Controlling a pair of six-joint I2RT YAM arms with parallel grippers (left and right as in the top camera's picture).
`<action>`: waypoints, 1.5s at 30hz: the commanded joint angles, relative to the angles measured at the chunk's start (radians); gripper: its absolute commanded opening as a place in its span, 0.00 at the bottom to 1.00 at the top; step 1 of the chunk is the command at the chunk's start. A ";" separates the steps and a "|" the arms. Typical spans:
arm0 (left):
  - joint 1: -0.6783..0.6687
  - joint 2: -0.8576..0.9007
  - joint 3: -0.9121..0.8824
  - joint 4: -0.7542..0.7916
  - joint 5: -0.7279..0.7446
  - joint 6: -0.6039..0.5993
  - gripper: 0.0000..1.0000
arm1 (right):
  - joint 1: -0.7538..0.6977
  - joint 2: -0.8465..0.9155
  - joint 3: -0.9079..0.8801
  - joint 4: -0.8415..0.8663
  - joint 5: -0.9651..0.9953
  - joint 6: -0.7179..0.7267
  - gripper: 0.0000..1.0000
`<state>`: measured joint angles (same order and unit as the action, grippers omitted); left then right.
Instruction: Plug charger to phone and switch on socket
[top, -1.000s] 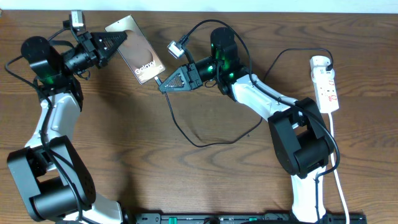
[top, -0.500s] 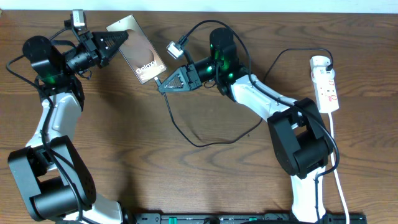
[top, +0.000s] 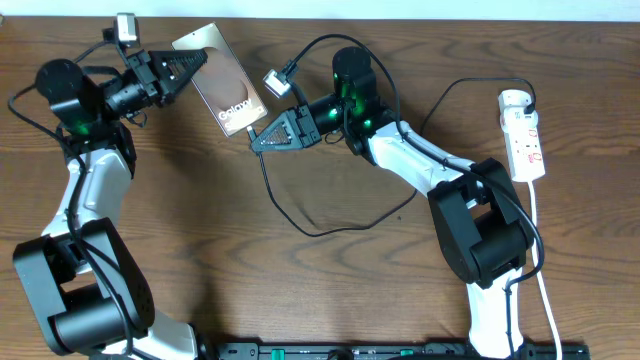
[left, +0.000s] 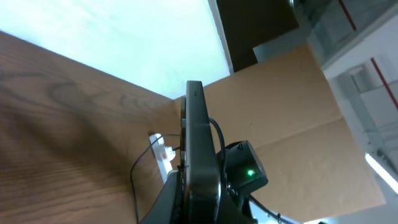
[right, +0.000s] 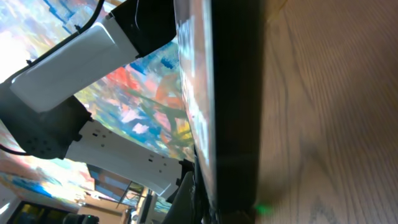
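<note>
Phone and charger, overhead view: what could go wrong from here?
1. The left tool pinches the phone near one end only, so a push from the plug could twist it or make it slip.
2. The charger loops slack below the right tool and could snag that arm when it reaches for the socket.

White lettering on the bronze phone (top: 215, 65) reads "Galaxy". It sits at the phone's end just beside the right gripper (top: 254, 143), away from the left gripper (top: 192, 66). The red marks on the power strip (top: 524, 135), well to the right of the right gripper, are too small to read.
</note>
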<state>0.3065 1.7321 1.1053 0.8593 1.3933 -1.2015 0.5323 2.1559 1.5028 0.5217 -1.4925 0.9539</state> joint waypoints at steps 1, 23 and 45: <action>-0.011 -0.010 0.005 0.026 0.088 -0.012 0.07 | -0.012 0.005 0.007 0.006 0.023 -0.020 0.01; -0.011 -0.010 0.005 0.026 0.082 -0.003 0.07 | -0.014 0.005 0.007 0.006 0.014 -0.036 0.87; 0.119 -0.009 0.005 -0.489 -0.030 0.401 0.07 | -0.218 0.005 0.007 -0.005 0.070 -0.134 0.99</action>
<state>0.4149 1.7325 1.1023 0.4995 1.4143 -0.9886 0.3229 2.1559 1.5028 0.5213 -1.4555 0.8555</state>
